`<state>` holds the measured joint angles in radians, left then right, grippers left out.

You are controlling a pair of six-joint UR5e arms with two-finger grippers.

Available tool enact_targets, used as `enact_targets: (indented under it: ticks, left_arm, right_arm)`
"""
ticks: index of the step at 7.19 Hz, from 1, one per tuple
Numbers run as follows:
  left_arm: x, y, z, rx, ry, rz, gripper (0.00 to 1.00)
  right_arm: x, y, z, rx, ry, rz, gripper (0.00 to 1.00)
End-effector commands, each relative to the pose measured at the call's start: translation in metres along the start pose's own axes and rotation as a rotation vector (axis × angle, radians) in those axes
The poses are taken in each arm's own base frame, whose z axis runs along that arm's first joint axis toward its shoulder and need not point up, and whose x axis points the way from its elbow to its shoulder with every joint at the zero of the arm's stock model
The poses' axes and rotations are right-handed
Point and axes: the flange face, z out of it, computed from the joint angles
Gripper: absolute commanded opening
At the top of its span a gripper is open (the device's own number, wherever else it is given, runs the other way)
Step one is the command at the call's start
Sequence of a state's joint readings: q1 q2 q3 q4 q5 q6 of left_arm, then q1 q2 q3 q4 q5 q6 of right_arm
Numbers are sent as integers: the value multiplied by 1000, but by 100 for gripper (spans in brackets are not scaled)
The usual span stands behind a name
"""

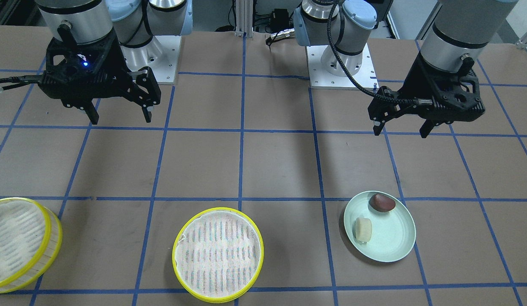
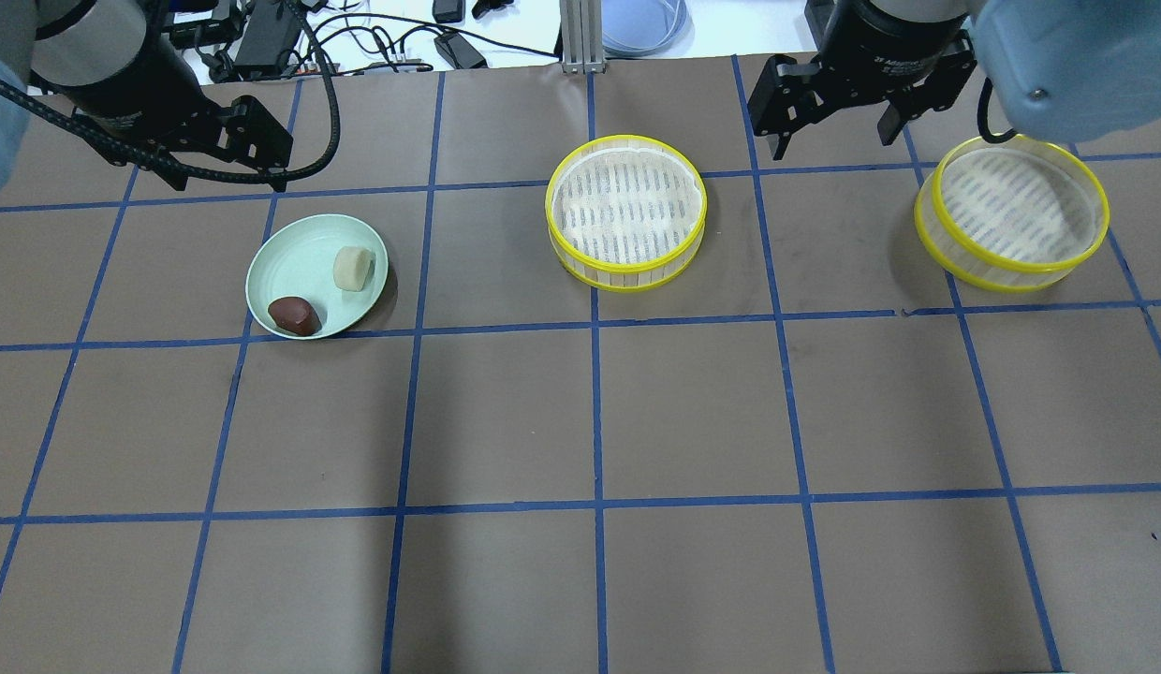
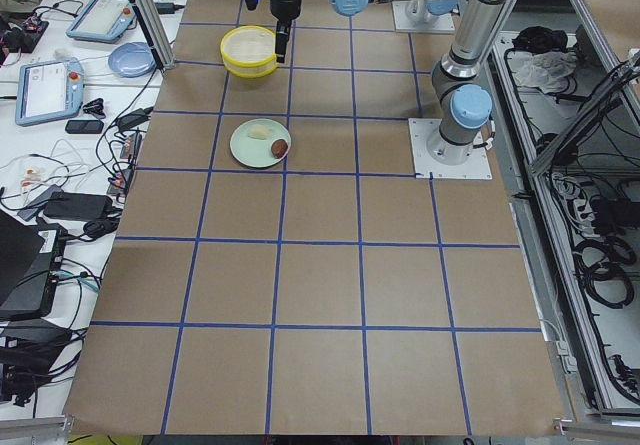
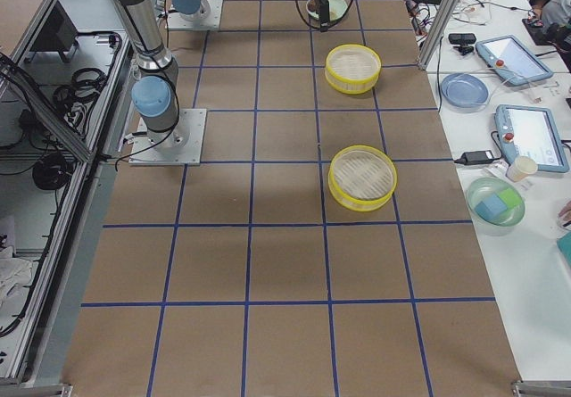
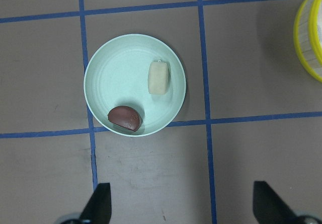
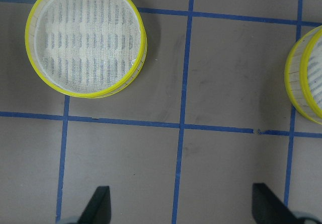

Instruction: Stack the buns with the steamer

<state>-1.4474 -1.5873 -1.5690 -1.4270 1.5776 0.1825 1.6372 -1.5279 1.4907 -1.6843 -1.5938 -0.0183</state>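
A cream-white bun and a reddish-brown bun lie apart on a pale green plate. The left wrist view shows the cream bun, the brown bun and the plate. One yellow-rimmed steamer stands mid-table and a second steamer stands at the robot's right. Both hold nothing. My left gripper is open and empty, raised on the robot's side of the plate. My right gripper is open and empty, raised between the two steamers.
The table is brown with a blue tape grid. The second steamer sits near the table's edge in the front view. Tablets, cables and bowls lie on the white side bench beyond the table.
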Motion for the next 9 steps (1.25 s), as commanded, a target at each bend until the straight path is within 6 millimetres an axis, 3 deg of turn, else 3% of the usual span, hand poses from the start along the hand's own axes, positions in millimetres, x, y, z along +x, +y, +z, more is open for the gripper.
enact_targets:
  ticks: [1, 4, 6, 7, 8, 9]
  left_arm:
    - [1, 1, 0, -1, 6, -1, 100]
    - [-4, 1, 4, -10, 0, -8, 100]
    - [-26, -1, 14, -37, -8, -28, 100]
    - [-40, -2, 18, -48, -9, -55, 100]
    - [-52, -5, 24, -48, 0, -70, 100]
    - [-61, -10, 41, -63, -2, -32, 100]
  right_arm:
    - [0, 0, 0, 0, 0, 0, 100]
    - [1, -2, 0, 7, -1, -1, 100]
    - [16, -7, 4, 2, 0, 2, 100]
    - [34, -15, 10, 0, 6, 15, 100]
    - [76, -30, 23, -19, 14, 32, 100]
    - [137, -39, 41, -48, 19, 81, 100]
